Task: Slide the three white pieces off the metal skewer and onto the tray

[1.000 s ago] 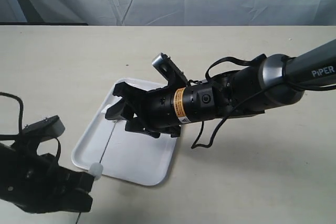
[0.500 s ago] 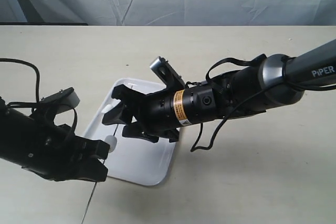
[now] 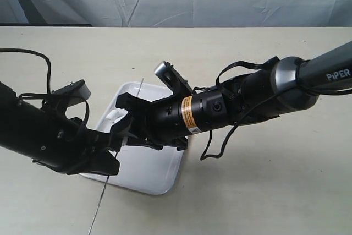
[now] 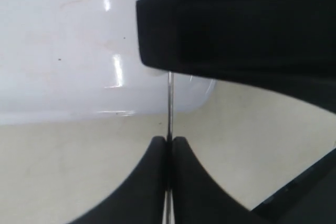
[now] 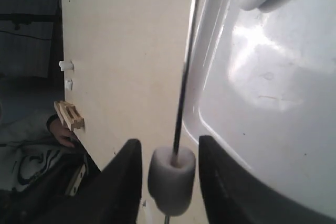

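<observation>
Left tool (image 4: 169, 145) pinching skewer (image 4: 170, 98). Right tool (image 5: 170, 156) spread, flanking one piece (image 5: 171, 179) near tray (image 5: 252, 108) 9 o'clock rim. Risk: piece drops onto worktop (image 5: 131, 51); rim too close.

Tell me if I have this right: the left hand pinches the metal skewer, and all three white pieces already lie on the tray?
Not all three. The left hand does pinch the metal skewer, but one white piece sits threaded on it, between the fingers of the right hand; the right wrist view shows it.
</observation>
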`<state>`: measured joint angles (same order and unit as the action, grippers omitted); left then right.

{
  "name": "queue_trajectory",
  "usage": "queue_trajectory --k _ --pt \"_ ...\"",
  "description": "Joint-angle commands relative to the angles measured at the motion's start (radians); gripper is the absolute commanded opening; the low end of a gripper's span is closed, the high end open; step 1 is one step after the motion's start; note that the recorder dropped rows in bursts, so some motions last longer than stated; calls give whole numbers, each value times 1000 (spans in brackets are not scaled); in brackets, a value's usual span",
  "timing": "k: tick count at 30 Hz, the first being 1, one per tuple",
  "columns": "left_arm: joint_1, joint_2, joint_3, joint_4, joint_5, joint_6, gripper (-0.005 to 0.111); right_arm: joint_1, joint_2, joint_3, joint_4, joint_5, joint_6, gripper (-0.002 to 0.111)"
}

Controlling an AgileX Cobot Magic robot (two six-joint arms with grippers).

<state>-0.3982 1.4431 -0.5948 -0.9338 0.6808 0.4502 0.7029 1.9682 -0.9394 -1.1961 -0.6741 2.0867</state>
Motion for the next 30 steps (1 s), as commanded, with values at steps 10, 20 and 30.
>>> queue_trajectory --k 10,20,30 --pt "-3 1 -4 -9 -22 7 0 -5 1 -3 -10 -8 18 34" --pt "-3 1 -4 -8 24 7 0 -5 1 -3 -10 -4 11 22" --pt "-3 -42 89 -35 65 7 0 -5 1 -3 -5 110 8 22"
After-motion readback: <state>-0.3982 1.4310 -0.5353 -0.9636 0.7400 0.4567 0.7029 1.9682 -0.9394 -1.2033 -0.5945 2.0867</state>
